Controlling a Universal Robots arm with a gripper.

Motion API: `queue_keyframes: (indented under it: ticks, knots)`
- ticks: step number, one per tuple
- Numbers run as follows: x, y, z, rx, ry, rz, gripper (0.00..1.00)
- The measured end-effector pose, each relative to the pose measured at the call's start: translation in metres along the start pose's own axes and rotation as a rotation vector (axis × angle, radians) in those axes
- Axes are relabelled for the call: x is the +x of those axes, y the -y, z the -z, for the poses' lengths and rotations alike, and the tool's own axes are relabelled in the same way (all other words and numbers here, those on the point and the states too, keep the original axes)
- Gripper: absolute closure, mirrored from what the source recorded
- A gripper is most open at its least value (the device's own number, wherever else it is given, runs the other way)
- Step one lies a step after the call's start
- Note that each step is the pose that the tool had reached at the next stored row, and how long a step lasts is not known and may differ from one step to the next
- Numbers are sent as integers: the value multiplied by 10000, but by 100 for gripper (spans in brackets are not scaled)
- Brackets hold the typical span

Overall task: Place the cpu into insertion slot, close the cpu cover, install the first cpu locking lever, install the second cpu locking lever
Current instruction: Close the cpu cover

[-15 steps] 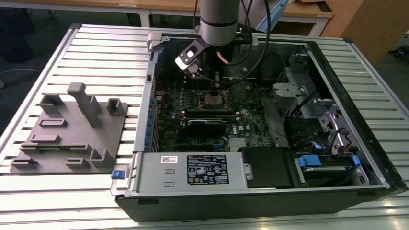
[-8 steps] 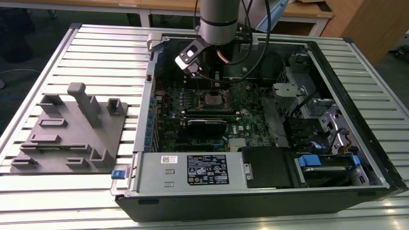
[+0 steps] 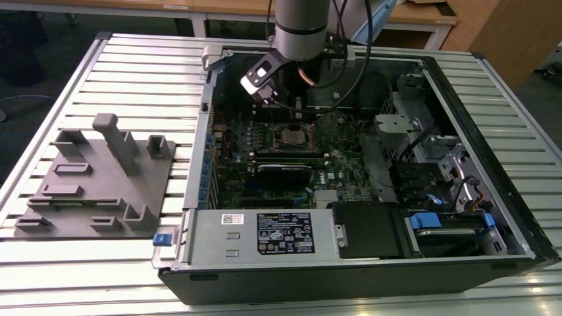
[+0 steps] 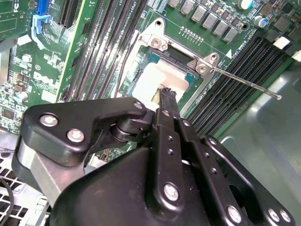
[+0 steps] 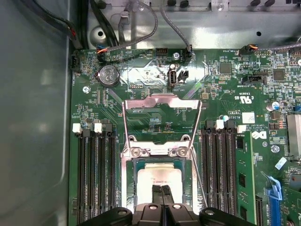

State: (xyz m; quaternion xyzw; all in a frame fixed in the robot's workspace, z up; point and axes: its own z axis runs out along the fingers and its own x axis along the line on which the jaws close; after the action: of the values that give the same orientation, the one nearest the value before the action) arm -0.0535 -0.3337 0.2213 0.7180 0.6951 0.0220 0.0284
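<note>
Since the cpu (image 5: 148, 179) sits in the insertion slot (image 5: 128, 188) beneath the gripper (image 5: 162, 189), its fingers pinched together on nothing, closing the raised cpu cover (image 5: 162, 98) seems the step in hand, needing a downward swing.

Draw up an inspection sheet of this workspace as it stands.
Surface: slatted metal table carrying an open computer case.
Job's things: cpu lies in the insertion slot; cpu cover swung open; a locking lever juts out, not latched.
Clutter: grey fixture plate beside the case, at the exterior view's left.
Grippers: gripper shut, tips just over the cpu.
Cables: grey cables at the board's edge.
Surroundings: wooden desks behind the table.
</note>
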Motion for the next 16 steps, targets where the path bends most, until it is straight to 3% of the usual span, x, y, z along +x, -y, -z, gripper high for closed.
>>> queue_keyframes:
  ticks: [7, 16]
  knots:
    - [0, -4, 54, 0, 0, 0, 90]
    - [-1, -13, 182, 0, 0, 0, 90]
